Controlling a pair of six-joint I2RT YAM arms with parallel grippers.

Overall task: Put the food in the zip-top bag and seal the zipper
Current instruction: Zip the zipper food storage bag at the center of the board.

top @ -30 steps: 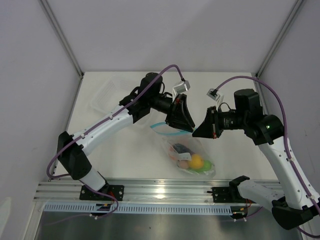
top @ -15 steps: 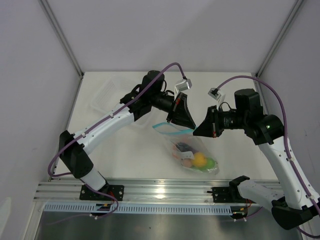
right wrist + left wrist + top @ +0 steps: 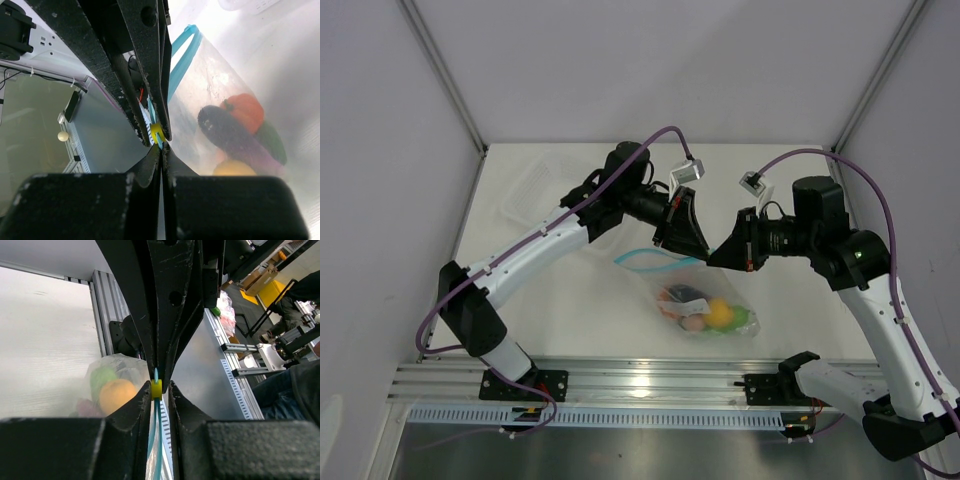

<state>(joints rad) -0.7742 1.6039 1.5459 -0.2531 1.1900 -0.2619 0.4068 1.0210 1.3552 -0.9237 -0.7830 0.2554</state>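
Observation:
The clear zip-top bag [image 3: 705, 300] hangs between both grippers, its bottom above the table. It holds the food: yellow lemon [image 3: 720, 313], green pepper [image 3: 743, 320], pink peach [image 3: 692, 324], and in the right wrist view orange pumpkin [image 3: 243, 111] and purple eggplant [image 3: 230, 135]. The blue zipper [image 3: 638, 258] trails left from the grippers. My left gripper [image 3: 695, 250] is closing on the zipper at its yellow slider [image 3: 156, 388]. My right gripper [image 3: 718, 258] is shut on the zipper's end [image 3: 161, 141], tip to tip with the left one. The cucumber is not clearly seen.
A clear rigid tray [image 3: 535, 190] stands at the back left of the white table [image 3: 570, 300]. The aluminium rail [image 3: 640, 380] runs along the near edge. Grey walls close in the left, right and back.
The two grippers have stayed together with their tips meeting at the zipper. The bag's food bulge has shifted to the right and the blue strip now trails farther left.

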